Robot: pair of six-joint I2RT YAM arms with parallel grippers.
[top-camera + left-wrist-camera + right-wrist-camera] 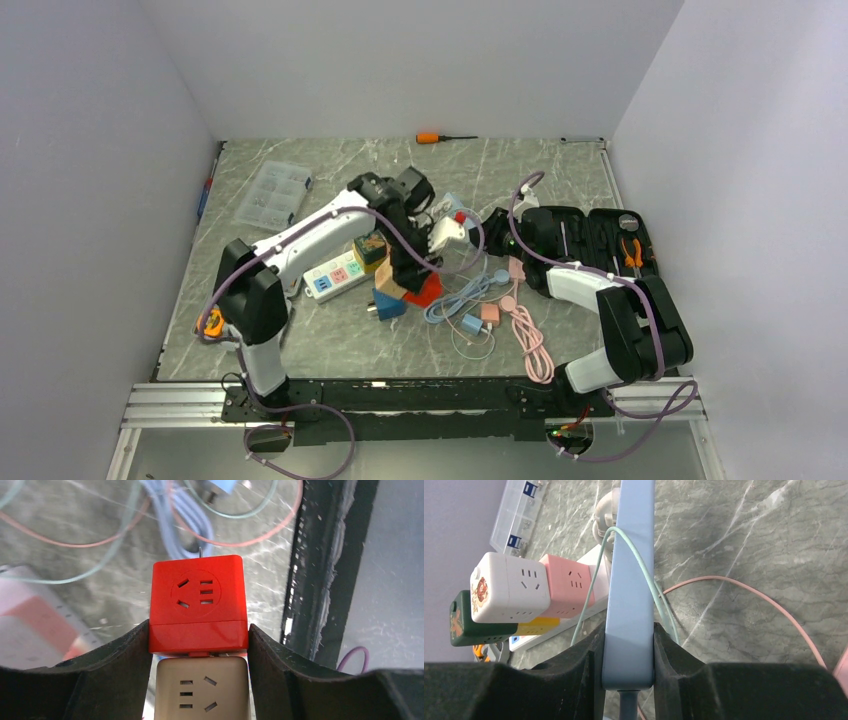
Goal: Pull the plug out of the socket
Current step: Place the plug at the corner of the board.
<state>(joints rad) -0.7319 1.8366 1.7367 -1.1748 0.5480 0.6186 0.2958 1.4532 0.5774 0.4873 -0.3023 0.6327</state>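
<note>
Near the middle of the tabletop [330, 345], the left gripper [198, 636] is closed partway onto a red cube socket [197, 597], with both fingers pressed against its lower sides. The red cube butts end to end against a beige cube socket [200, 690], which sits between the fingers closer to the wrist. The right gripper [628, 642] is clamped to a narrow gap on a light blue power strip [631, 555], one finger flat on each side. A white cube [509, 587], a pink cube [569, 585] and a green cube [466, 622] cluster beside that strip.
</note>
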